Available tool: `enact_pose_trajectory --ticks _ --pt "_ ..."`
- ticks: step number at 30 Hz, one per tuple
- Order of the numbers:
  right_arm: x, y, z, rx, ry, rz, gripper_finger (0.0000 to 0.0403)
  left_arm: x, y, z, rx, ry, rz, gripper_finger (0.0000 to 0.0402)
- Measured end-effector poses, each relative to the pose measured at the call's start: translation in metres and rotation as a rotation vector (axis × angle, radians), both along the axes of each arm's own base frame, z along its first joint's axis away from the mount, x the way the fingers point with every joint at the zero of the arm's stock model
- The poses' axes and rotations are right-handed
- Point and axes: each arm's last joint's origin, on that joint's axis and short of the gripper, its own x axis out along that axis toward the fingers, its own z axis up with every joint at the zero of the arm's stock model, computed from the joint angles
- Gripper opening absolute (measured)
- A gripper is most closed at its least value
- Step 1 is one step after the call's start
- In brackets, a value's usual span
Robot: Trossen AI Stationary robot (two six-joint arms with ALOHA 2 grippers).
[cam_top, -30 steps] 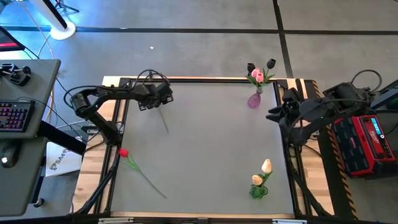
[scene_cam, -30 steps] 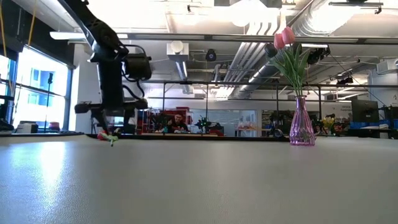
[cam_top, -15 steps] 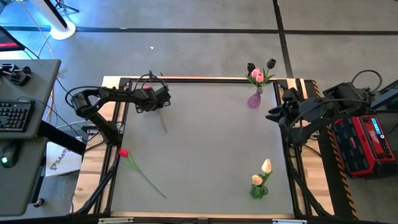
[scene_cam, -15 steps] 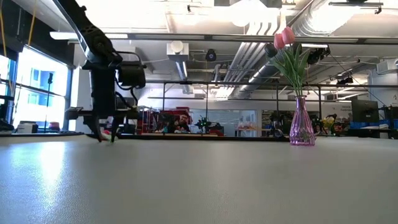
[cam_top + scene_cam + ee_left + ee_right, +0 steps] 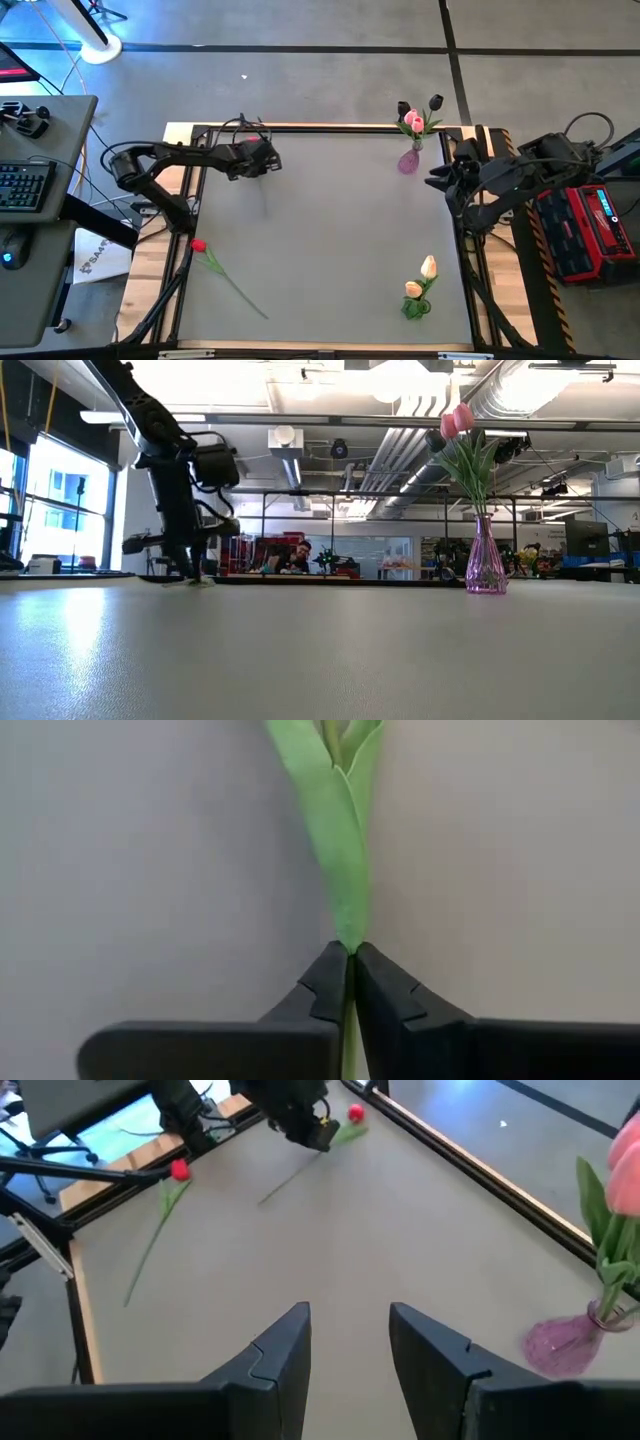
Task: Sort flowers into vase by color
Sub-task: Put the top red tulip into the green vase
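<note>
The left gripper is placed near the far left corner of the table, with its fingers pressed together on the stem of a tulip. A second tulip is laid near the left edge, closer to the front. A vase is set by the far right corner, with flowers in it. Another vase is set at the front right, with two flowers in it. The right gripper is held just beside the right edge, near the far vase

I note: held tulip head cut off in left wrist view, partly hidden under left gripper from above. Purple vase clipped at right wrist view's edge.
</note>
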Motion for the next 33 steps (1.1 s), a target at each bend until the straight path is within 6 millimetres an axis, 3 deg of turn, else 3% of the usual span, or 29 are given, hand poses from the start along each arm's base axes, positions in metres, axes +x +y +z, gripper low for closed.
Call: enact_pose_trajectory --ticks 10,14,19,26,33 --pt "0.004 0.0 0.005 -0.08 -0.064 -0.006 0.0126 0.036 -0.011 0.054 0.334 -0.352 -0.331 0.0001" --pt "0.009 0.002 0.011 -0.113 -0.119 0.032 0.0126 0.057 -0.03 0.084 0.502 -0.58 -0.601 0.0" --pt "0.02 0.01 0.018 -0.055 -0.187 0.19 0.0126 0.076 -0.067 0.118 0.748 -0.852 -0.88 0.0" --pt "0.057 0.03 0.017 0.042 -0.248 0.202 0.0126 0.087 -0.113 0.141 0.938 -0.948 -1.104 0.0" --pt "0.105 0.057 0.021 0.077 -0.437 0.204 0.0126 0.094 -0.137 0.171 0.948 -1.121 -1.281 0.0"
